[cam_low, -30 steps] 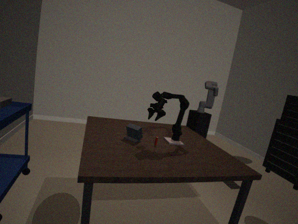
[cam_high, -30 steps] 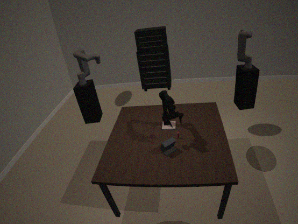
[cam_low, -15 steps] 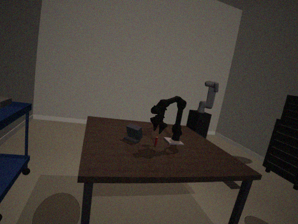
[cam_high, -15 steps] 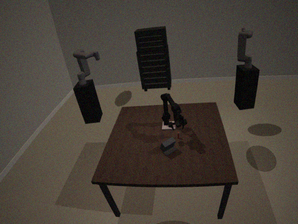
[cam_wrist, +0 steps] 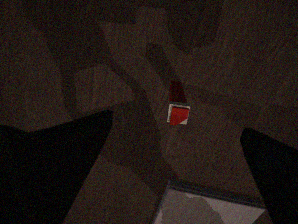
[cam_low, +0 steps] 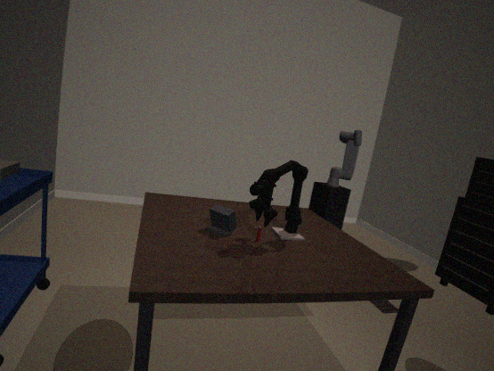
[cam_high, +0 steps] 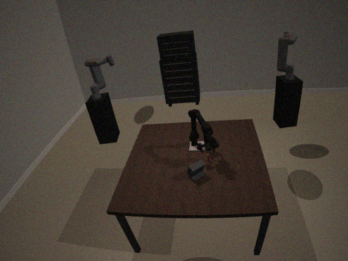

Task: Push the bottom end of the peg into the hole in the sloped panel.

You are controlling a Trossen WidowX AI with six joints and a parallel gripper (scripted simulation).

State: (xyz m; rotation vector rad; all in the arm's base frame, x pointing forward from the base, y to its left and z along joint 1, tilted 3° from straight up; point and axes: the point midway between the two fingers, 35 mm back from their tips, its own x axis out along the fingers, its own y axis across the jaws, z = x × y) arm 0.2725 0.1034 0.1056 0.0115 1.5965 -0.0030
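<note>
A red peg (cam_high: 208,157) (cam_low: 259,234) (cam_wrist: 178,115) stands upright on the table. Its top looks square, with a pale rim, in the wrist view. My gripper (cam_high: 208,152) (cam_low: 262,222) points down just above the peg. It is open and empty, and the peg shows between the fingertips in the wrist view, a little below them. The blue-grey block with the sloped panel (cam_high: 196,170) (cam_low: 222,218) stands near the peg in the top and exterior views. Its hole cannot be made out in any view.
The brown table (cam_high: 141,188) (cam_low: 192,272) carries the arm's white base plate (cam_high: 191,149) (cam_low: 296,237) close to the peg. A pale surface with a dark edge (cam_wrist: 246,212) shows at the bottom of the wrist view; I cannot tell what it belongs to. Arm shadows cross the table.
</note>
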